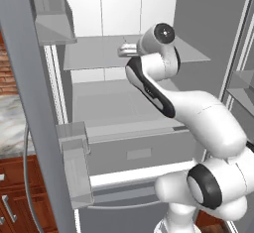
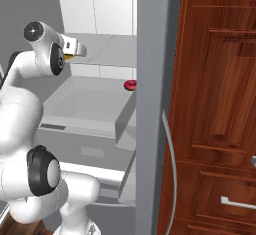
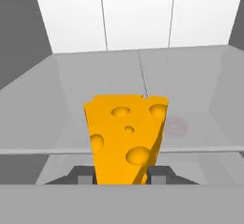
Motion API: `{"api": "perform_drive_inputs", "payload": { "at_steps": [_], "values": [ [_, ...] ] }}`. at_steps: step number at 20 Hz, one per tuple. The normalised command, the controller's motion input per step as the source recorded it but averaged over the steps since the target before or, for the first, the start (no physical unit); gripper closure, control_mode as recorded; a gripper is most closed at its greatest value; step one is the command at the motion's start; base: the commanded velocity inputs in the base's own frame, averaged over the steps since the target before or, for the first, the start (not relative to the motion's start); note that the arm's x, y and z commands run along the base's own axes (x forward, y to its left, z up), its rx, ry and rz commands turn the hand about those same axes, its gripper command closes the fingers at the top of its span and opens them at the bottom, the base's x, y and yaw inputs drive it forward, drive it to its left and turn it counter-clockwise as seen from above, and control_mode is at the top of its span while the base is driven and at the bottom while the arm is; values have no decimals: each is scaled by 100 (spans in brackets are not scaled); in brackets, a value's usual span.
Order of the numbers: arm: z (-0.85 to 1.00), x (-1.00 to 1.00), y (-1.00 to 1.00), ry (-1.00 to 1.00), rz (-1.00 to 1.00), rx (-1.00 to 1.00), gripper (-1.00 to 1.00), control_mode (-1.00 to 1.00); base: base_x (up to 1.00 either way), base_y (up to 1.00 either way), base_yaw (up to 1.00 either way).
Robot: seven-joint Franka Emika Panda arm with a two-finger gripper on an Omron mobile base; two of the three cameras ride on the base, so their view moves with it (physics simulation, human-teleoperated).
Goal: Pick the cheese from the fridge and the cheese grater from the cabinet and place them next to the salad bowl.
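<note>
Tool [image 3: 122, 174] clamped on the cheese [image 3: 126, 135], inside the fridge [image 1: 124, 108] over a glass shelf; pink donut [image 2: 130, 84] below

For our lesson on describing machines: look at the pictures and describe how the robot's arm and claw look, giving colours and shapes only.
The arm is made of smooth, rounded glossy white segments with dark joint bands and round black end caps with small pale centres. The claw has two small dark grey, blocky fingertips. No cables are visible.

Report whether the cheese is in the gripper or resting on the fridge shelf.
In the gripper: the cheese sits between both fingertips, raised above the glass shelf.
</note>
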Motion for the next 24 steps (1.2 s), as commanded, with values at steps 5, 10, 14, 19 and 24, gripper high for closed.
{"api": "perform_drive_inputs", "payload": {
  "at_steps": [5,10,14,19,24],
  "values": [
    [22,-100,-11,2,0,3,100,-100,0,0,0],
    [17,-100,-24,9,0,0,100,-100,0,0,0],
    [20,-100,-34,16,0,0,100,-100,0,0,0],
    [0,-100,-32,15,0,-4,100,-100,0,0,0],
    [-11,-61,-18,14,-3,-11,100,-100,0,0,0]
  ]
}}
